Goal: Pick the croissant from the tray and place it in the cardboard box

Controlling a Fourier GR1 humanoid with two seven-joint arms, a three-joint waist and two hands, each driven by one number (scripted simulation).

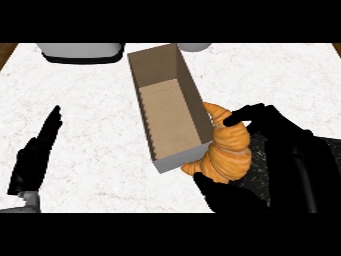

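Right hand (276,150) is curled round the croissant (225,150), fingers over its top, thumb beneath, holding it just beside the cardboard box (169,107), touching the box's near right corner. The dark speckled tray (335,170) lies right of the box, under the hand. Left hand (36,155) rests open, fingers straight, well left of the box on the white table (276,75).

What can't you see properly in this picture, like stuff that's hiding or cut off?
- Dark speckled tray, head view: mostly hidden under the black right hand and the orange croissant.
- Croissant: its left edge is hidden by the brown cardboard box; whether it rests on the tray cannot be told.
- Grey appliance and white round object: cut off by the top edge.
- Black left hand: seen edge-on, palm hidden.
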